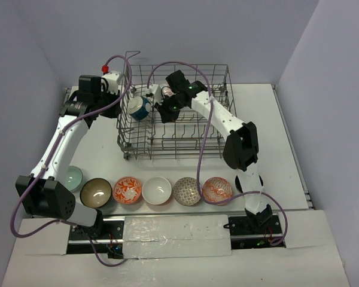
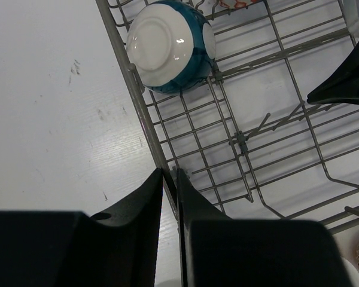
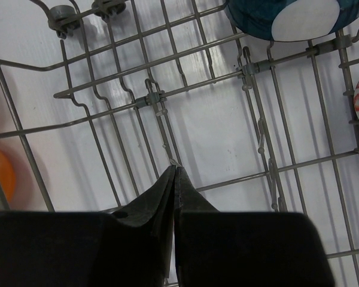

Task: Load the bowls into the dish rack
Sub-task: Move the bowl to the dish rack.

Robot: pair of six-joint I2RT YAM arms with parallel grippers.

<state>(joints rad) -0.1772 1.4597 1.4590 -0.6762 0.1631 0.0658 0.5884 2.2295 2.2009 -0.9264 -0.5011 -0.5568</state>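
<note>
Grey wire dish rack (image 1: 173, 157) stands on the white counter (image 1: 275, 137), in the far half, between the two arms. One teal bowl (image 2: 167, 48) is loaded: it stands on edge among the tines at the rack's far left side, just inside the left rim wire, with its white foot turned outward toward the left arm. Seven bowls lie in a row on the counter in front of the rack, mouths up, from left to right: pale green bowl (image 1: 73, 177), brown bowl (image 1: 96, 191), orange-patterned bowl (image 1: 127, 189), white bowl (image 1: 157, 190), grey-patterned bowl (image 1: 186, 191), red-patterned bowl (image 1: 217, 189), dark bowl partly under the right arm. Neighbours stand close together or touching. Left tool (image 2: 170, 176) is at the rack's left side, its fingers drawn in to a narrow slit with the rim wire running below the tips, and it grips nothing. Right tool (image 3: 175, 170) reaches inside the rack, beside the teal bowl, low over the floor wires. Its fingers are pressed together and carry nothing.
</note>
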